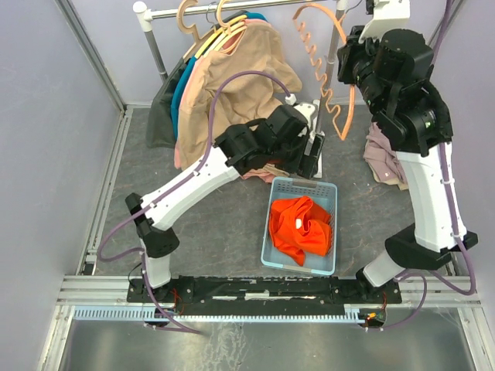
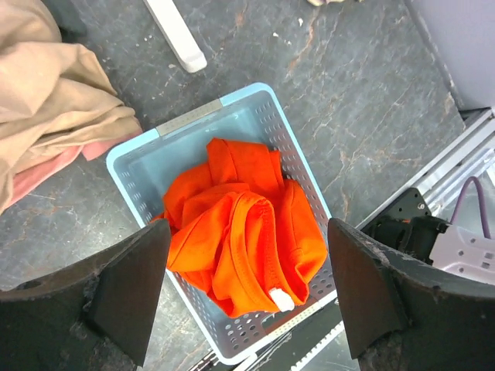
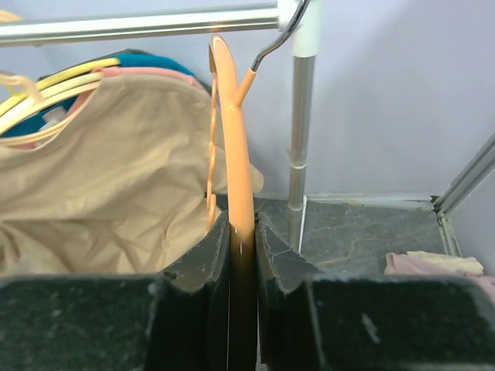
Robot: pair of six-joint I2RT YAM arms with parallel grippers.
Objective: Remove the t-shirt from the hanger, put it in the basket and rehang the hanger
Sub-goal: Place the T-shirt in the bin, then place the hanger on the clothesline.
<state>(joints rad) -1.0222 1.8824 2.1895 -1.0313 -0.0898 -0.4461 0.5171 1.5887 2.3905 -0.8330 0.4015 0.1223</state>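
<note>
In the top view the raised right arm (image 1: 410,116) is closest to the lens and reaches to the bare orange plastic hanger (image 1: 329,85), which it holds near the silver metal rail (image 1: 166,12). The left gripper (image 1: 312,161) hangs over the light blue perforated plastic basket (image 1: 303,182). The crumpled orange t-shirt (image 1: 300,228) lies inside it, off the hanger. In the left wrist view the jaws stand wide apart and hold nothing, with the t-shirt in the basket below. In the right wrist view the right gripper (image 3: 242,247) is pinched tight on the hanger, beside a beige shirt (image 3: 100,170)
</note>
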